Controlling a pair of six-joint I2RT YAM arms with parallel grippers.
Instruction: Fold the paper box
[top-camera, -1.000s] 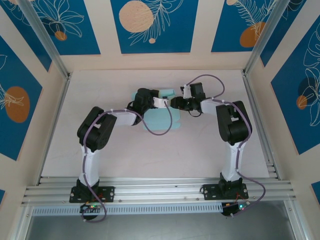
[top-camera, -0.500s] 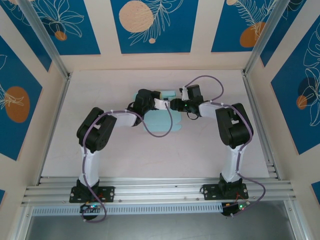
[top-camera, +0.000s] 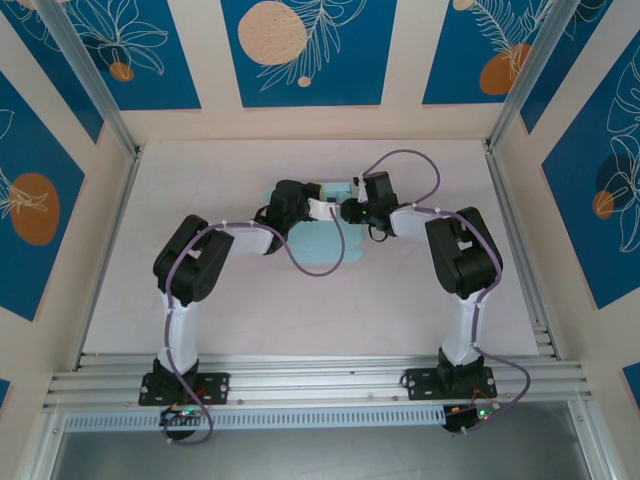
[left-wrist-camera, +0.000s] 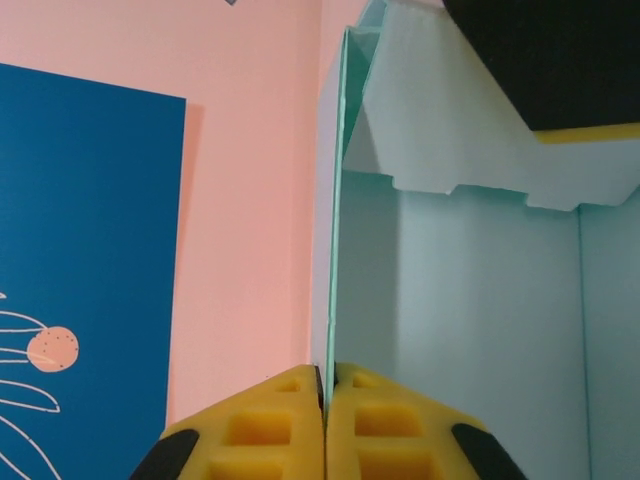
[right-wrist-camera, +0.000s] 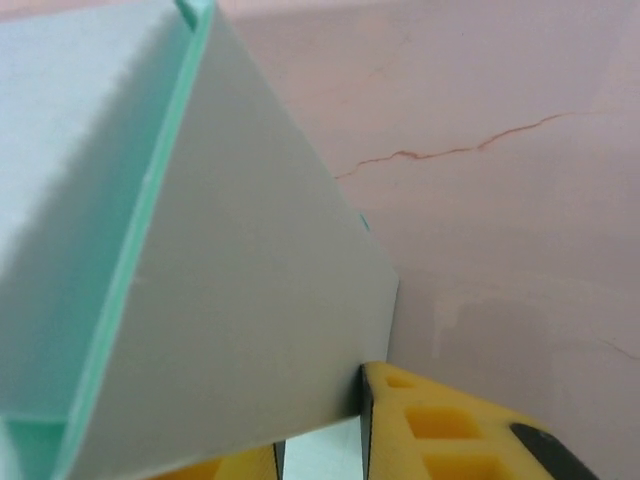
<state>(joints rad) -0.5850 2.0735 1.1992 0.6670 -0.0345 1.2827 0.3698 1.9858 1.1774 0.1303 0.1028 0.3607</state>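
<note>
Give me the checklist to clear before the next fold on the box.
1. Left tool clamped on the box: ok, its pads are shut on a wall's thin edge.
2. Right tool gripping a panel: cannot tell; card sits between its fingers, but a gap shows.
3. Walls raised: ok, panels stand at angles to each other.
4. Tabbed flap tucked in: cannot tell.
5. Tools apart from each other: cannot tell; they nearly meet over the box in the top view.

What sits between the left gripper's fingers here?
A thin wall of the paper box, pinched edge-on by the left gripper, shown in the left wrist view.
</note>
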